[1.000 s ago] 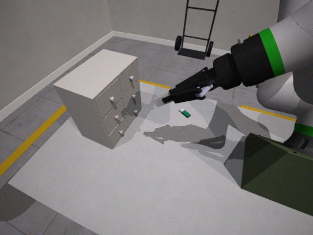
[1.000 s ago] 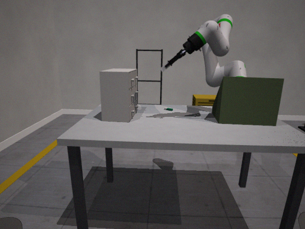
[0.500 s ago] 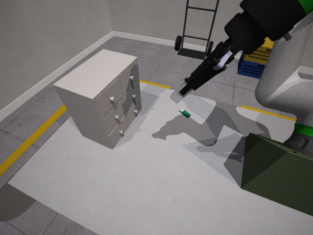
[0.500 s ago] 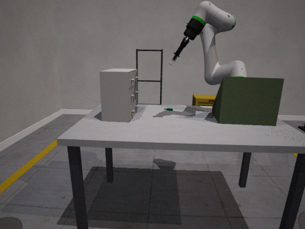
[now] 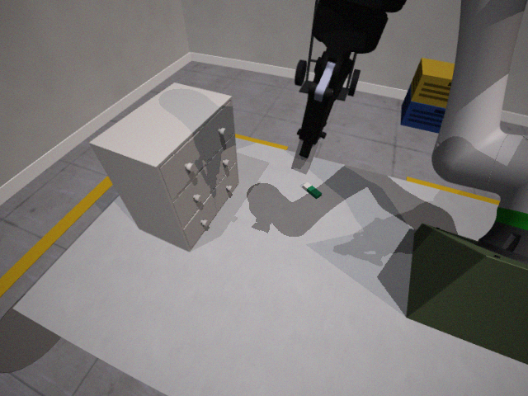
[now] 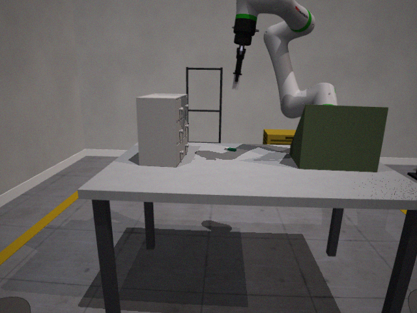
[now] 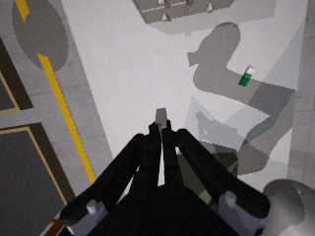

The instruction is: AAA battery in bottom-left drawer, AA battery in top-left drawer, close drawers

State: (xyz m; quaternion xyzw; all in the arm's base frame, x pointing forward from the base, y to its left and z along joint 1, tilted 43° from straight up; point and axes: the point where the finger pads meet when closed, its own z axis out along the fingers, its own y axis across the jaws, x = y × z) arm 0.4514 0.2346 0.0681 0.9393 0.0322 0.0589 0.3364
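Observation:
The small white chest (image 5: 162, 128) (image 6: 156, 131) (image 7: 182, 10) stands at the table's far left, with two columns of three drawers with knobs, all looking pushed in. A small green thing with a white end (image 5: 312, 190) (image 6: 231, 149) (image 7: 246, 77) lies on the table (image 5: 213, 319) (image 6: 235, 188) to the right of the chest's front; I cannot tell which battery it is. No other small item shows. My gripper (image 5: 305, 152) (image 6: 236, 79) (image 7: 161, 115) is shut on nothing, pointing down, high above the table in front of the green thing.
A big dark green wedge-shaped box (image 5: 460, 289) (image 6: 340, 137) stands on the table's right side, near the arm's base. On the floor behind are a blue and yellow crate (image 5: 428, 97) (image 6: 277, 136) and a hand truck (image 6: 203, 109).

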